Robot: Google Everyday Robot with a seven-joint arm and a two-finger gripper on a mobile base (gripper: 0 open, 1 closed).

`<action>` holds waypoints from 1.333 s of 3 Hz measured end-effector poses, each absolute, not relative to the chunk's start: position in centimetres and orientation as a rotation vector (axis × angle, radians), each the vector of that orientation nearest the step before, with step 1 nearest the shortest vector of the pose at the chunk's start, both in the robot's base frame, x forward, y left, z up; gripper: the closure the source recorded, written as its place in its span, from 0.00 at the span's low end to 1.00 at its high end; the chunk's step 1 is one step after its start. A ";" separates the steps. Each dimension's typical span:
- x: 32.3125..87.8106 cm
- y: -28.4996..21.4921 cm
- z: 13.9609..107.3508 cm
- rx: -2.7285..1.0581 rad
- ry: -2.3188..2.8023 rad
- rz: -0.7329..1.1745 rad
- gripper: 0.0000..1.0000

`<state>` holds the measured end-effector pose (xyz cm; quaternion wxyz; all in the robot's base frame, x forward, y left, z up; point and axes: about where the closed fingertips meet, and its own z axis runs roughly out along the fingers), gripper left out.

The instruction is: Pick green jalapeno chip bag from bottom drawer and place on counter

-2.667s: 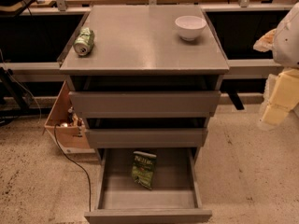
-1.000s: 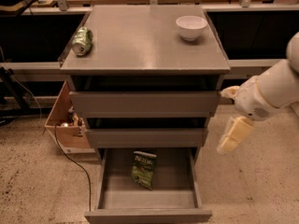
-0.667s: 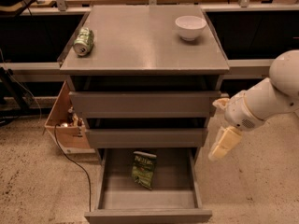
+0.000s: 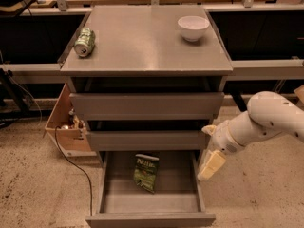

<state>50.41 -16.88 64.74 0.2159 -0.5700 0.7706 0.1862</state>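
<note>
I'm holding my one arm [image 4: 271,114] so that it is reaching in from the right edge of the view, its thick white link sloping down and to the left. The wrist [image 4: 224,137] is sitting at that link's lower left end and is bending downward. Under it the cream-coloured gripper [image 4: 211,165] is hanging low, right of the middle of the view, pointing down and slightly left.
</note>
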 end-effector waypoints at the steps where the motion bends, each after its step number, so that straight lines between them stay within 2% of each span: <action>1: 50.4 -16.9 64.7 -1.580 2.136 0.516 0.00; 3: 50.3 -15.6 59.0 -1.367 2.193 0.640 0.00; 4: 52.0 -15.7 51.6 -1.220 2.219 0.655 0.00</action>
